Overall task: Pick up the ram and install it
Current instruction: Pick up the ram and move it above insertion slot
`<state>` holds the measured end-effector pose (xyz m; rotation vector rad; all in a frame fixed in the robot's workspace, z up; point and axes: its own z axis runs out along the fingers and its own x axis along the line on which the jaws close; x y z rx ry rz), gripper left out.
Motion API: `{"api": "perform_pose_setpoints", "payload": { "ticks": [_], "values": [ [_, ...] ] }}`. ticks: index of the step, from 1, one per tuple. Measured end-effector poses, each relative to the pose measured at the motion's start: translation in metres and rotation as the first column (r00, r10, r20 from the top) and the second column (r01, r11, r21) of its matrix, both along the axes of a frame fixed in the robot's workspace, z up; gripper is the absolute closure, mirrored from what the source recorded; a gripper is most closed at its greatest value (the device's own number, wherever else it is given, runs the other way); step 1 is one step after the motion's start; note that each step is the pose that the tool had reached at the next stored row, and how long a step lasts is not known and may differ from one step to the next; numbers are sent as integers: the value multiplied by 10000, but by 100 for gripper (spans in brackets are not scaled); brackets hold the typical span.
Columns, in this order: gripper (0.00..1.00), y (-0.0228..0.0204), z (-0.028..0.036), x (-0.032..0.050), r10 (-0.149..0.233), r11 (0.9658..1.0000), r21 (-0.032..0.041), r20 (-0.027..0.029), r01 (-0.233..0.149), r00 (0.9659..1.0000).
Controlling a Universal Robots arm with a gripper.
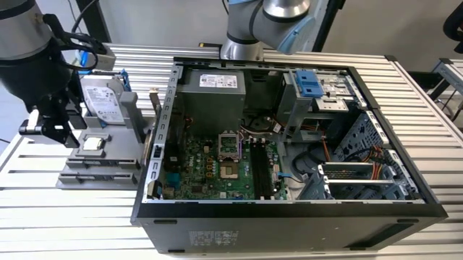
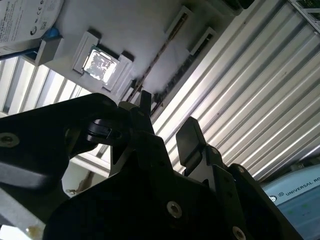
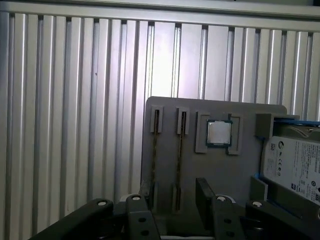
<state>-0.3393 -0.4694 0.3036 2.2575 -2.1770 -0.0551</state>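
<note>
The pick-up step was in hand, and nothing had been grasped yet. The gripper (image 3: 172, 202) hung over the grey holder (image 3: 220, 170) with its jaws spread and empty. The ram (image 3: 181, 150) stood on edge in a groove of the holder, with a second stick (image 3: 156, 150) just beside it. I could not tell which of the two the gripper was lined up with. In the exterior view the holder sat on the surface (image 1: 58, 216), to the exterior view's left of the open case (image 1: 289, 227). The case's slots (image 1: 261, 168) lay well apart from the gripper. A clean grasp would likely call for the jaws to straddle one stick's thin edge squarely, clear of its neighbour.
</note>
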Motion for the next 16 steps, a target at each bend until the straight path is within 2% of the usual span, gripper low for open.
{"api": "perform_pose_setpoints", "payload": {
  "ticks": [3,6,16],
  "values": [
    [0,0,-49,0,-1,10000,-2,17,1,10000],
    [0,0,-95,1,-2,10000,-5,67,2,10000],
    [0,0,-230,0,-103,9999,-6,72,103,9999]
  ]
}}
